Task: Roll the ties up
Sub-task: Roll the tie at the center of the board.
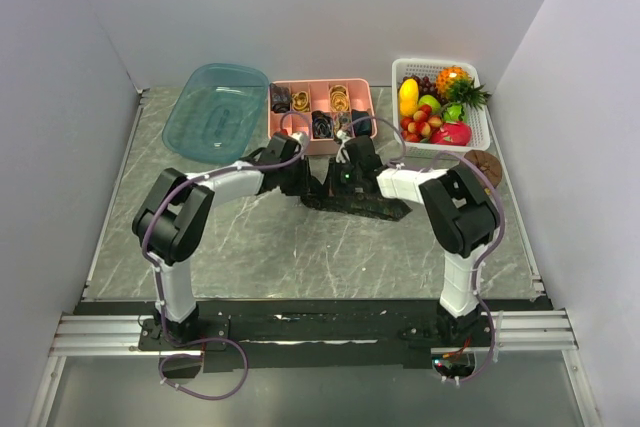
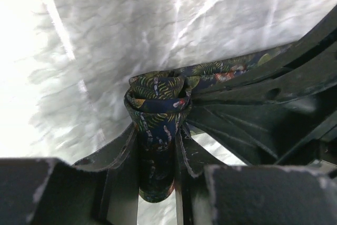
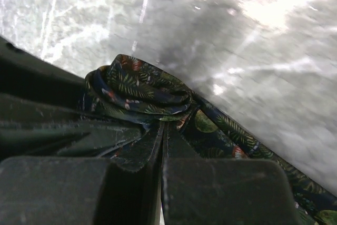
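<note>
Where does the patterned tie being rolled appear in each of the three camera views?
Top external: the tie is a dark strip near picture centre.
Left wrist: the tie is coiled at centre frame, pinched.
Right wrist: the tie is coiled left of centre, its tail running to the lower right.
Shared landmark: the grey marbled table.

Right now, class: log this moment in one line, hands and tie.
left hand: shut on tie | right hand: shut on tie | tie: one end coiled, rest lying on table

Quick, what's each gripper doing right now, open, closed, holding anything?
Left gripper: closed on the rolled end of the tie.
Right gripper: closed, apparently pinching the same tie at the coil's edge.
</note>
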Robot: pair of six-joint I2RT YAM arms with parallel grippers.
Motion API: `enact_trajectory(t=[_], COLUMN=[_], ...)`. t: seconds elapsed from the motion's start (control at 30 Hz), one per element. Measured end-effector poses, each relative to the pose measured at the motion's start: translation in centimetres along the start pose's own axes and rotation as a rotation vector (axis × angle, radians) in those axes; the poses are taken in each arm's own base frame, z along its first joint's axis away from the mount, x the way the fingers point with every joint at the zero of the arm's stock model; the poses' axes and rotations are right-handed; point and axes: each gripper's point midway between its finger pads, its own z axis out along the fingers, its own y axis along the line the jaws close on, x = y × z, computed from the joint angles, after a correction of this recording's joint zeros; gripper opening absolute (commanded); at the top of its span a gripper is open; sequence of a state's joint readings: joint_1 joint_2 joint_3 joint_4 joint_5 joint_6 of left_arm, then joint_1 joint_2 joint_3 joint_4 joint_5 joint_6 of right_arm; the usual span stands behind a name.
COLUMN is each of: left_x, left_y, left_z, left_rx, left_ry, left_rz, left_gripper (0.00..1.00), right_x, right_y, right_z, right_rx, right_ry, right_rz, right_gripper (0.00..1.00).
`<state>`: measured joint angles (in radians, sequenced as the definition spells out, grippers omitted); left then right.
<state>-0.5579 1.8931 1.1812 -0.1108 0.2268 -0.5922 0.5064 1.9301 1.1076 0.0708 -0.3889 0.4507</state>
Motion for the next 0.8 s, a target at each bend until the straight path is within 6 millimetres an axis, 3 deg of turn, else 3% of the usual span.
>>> enact_trajectory(t=[0.3, 0.8], left_x=[0.6, 1.6], left_y=[1.0, 0.9], left_z=[-1.9, -1.9], left_rx=[-0.315, -0.569], left_ry=[0.101, 0.089], left_rz=[0.211, 0.348], left_gripper=[0.01, 0.01], right_x=[1.4, 3.1], right_y=[2.2, 1.7], right_z=[1.4, 0.6], right_rx=[-0.065, -0.136], right_ry=[0.054, 0.047], right_rz=[-0.006, 0.111], right_gripper=[0.0, 0.0])
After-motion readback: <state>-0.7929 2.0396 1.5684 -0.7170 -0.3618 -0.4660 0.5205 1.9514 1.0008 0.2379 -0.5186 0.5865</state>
